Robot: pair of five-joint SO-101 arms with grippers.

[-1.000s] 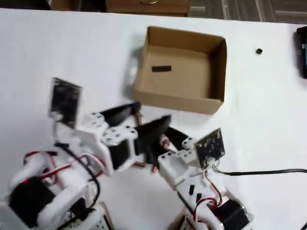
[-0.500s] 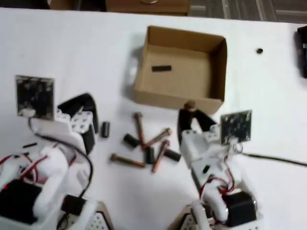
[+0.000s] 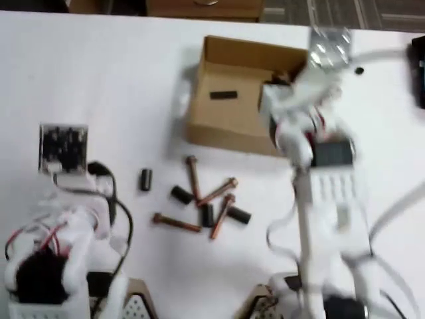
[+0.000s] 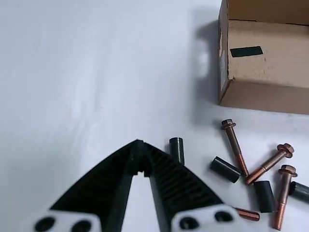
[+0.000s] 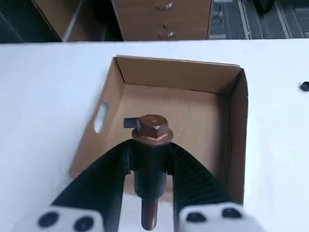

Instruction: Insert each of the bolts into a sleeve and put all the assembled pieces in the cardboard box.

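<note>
My right gripper (image 5: pixel 150 162) is shut on a copper bolt (image 5: pixel 152 128) seated in a black sleeve (image 5: pixel 148 171), held above the open cardboard box (image 5: pixel 178 65). In the high view this arm stretches over the box (image 3: pixel 226 133), its gripper (image 3: pixel 275 90) near the right wall. My left gripper (image 4: pixel 140 146) is shut with nothing in it, low over the table beside a lone sleeve (image 4: pixel 176 150). In the high view it (image 3: pixel 99 171) sits at the lower left. Several loose bolts (image 3: pixel 193 177) and sleeves (image 3: pixel 181 195) lie in a pile in front of the box.
A black label (image 3: pixel 223 95) lies on the box floor. A small black piece (image 3: pixel 358 70) sits on the table at the far right, near a dark object (image 3: pixel 418 66) at the edge. Wooden drawers (image 5: pixel 159 19) stand beyond the table.
The right arm rose from the pile and swung out over the box with the sleeved bolt. The left arm drew back to the left, away from the pile.
</note>
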